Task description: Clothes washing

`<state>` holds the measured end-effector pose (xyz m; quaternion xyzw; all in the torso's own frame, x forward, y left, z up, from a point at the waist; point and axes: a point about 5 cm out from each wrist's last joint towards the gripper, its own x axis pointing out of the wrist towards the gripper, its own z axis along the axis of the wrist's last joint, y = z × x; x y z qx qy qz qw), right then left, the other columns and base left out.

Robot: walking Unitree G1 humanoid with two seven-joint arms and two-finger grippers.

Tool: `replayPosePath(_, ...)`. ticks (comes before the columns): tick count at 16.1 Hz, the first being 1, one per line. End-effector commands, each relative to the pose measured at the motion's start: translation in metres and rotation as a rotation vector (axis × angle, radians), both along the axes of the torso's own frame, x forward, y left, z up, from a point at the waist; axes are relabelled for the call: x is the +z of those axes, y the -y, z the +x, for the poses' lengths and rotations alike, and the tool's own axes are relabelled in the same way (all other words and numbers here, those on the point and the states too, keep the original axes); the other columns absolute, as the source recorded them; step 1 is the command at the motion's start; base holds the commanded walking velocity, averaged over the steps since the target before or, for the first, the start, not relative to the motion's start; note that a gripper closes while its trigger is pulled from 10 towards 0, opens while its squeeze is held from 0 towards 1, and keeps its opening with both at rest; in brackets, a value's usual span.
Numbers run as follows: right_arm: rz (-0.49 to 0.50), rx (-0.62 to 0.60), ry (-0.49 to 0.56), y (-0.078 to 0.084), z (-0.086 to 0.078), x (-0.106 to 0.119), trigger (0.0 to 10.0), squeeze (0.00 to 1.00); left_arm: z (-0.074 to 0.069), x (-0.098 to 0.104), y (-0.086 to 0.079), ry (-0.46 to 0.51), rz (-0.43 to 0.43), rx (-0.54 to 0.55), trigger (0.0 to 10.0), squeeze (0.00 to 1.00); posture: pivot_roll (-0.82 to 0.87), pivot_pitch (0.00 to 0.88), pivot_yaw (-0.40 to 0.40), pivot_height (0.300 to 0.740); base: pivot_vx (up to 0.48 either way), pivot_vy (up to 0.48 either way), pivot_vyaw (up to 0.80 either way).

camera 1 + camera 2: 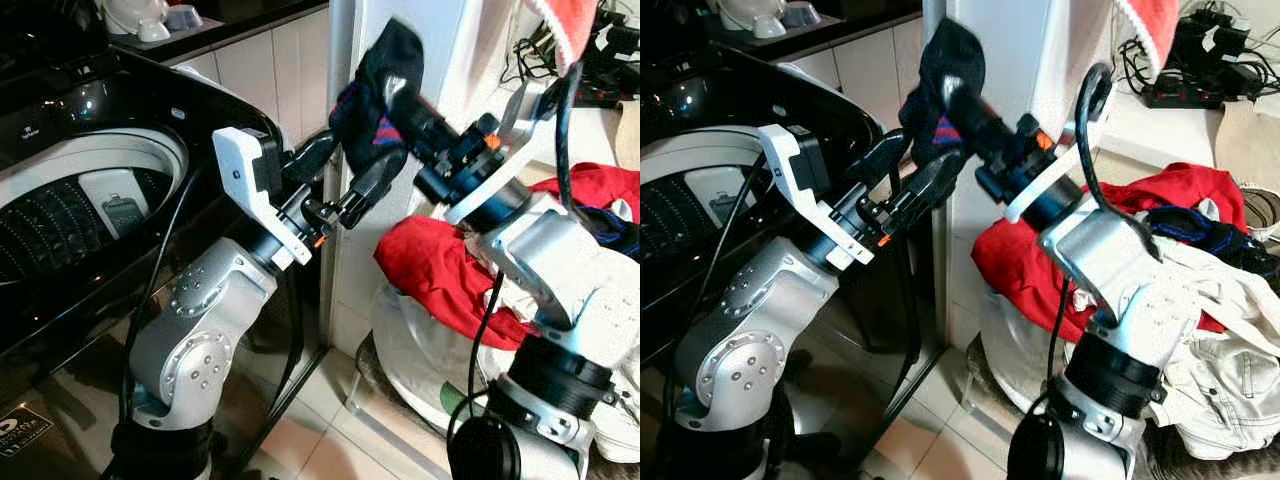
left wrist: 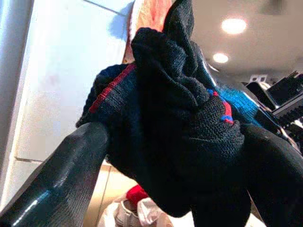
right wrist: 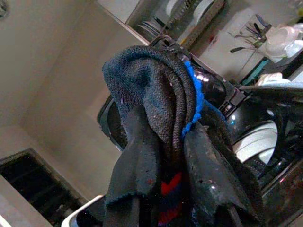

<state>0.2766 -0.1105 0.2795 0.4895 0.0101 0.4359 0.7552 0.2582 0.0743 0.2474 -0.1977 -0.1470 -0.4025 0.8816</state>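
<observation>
A dark navy knitted sock [image 1: 375, 85] with red and bright blue stripes sits between black fingers [image 1: 365, 185] of two silver arms. The left arm [image 1: 200, 335] is brushed silver with a white bracket [image 1: 240, 170] and a small orange mark near its black gripper [image 1: 350, 185]. The right gripper [image 1: 400, 100] is black too, with an orange spot. The washing machine [image 1: 60, 120] is glossy black with a white inner ring and dark drum. A red garment [image 1: 440, 265] lies over cream and white clothes [image 1: 1210, 350], beside what seems a navy item with blue trim [image 1: 1195, 225]. Floor tiles [image 1: 330, 440] are pale beige.
</observation>
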Motion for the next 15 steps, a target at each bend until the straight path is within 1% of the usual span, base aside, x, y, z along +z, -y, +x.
replayPosePath(1, -0.001, 0.026, 0.014, -0.004, -0.004, 0.003, 0.0, 0.0, -0.001, 0.0, -0.002, -0.007, -0.01, -0.008, 4.6, 0.0, -0.07, 0.0, 0.007, 0.74, 0.0, 0.0, 0.0)
replayPosePath(2, -0.001, 0.029, 0.01, -0.004, -0.005, 0.003, 0.0, 0.0, -0.003, 0.0, -0.002, 0.003, -0.015, -0.022, 1.4, 0.0, -0.07, 0.0, 0.009, 0.74, 0.0, 0.0, 0.0)
replayPosePath(3, -0.008, 0.031, 0.001, -0.005, -0.007, 0.0, 0.0, 0.0, -0.006, -0.001, -0.001, -0.008, -0.028, -0.05, 0.0, 0.0, -0.07, 0.0, 0.013, 0.74, 0.0, 0.0, 0.0)
replayPosePath(8, -0.021, 0.035, -0.015, -0.005, -0.01, -0.003, 0.0, 0.0, -0.008, -0.007, -0.002, -0.007, -0.022, -0.058, 0.0, 0.0, -0.07, 0.0, 0.018, 0.74, 0.0, 0.0, 0.0)
replayPosePath(15, -0.037, 0.033, -0.023, -0.006, -0.009, -0.004, 0.0, 0.0, -0.006, -0.01, -0.005, -0.009, -0.018, -0.044, 0.0, 0.0, -0.06, 0.0, 0.018, 0.74, 0.0, 0.0, 0.0)
